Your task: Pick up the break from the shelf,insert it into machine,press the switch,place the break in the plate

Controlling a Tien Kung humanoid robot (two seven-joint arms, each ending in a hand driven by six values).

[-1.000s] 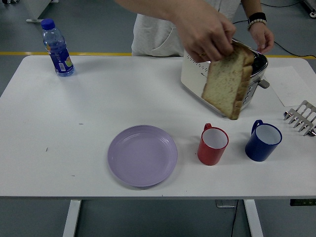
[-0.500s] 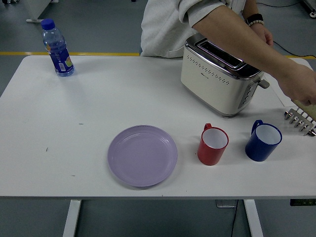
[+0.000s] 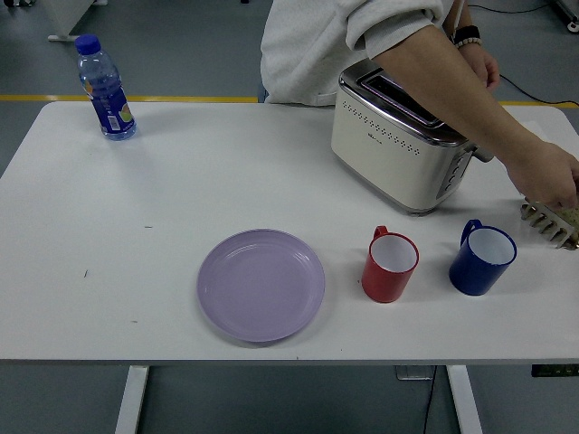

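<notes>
Robot hands out of frame, so their state cannot be told. Toaster (image 3: 403, 145) upright, slots empty. Right of toaster: person's hand (image 3: 549, 178) over metal rack (image 3: 548, 222), bread (image 3: 570, 215) at rack. Front of toaster: red mug (image 3: 390, 265), blue mug (image 3: 482, 259). Front-left: purple plate (image 3: 261, 285), bare. Far left: water bottle (image 3: 105, 89).

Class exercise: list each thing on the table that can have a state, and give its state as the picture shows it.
Toaster: upright, slots empty.
Water bottle: upright, capped.
Purple plate: empty.
Red mug: upright, empty.
Blue mug: upright, empty.
Rack: person's hand setting bread on it.
</notes>
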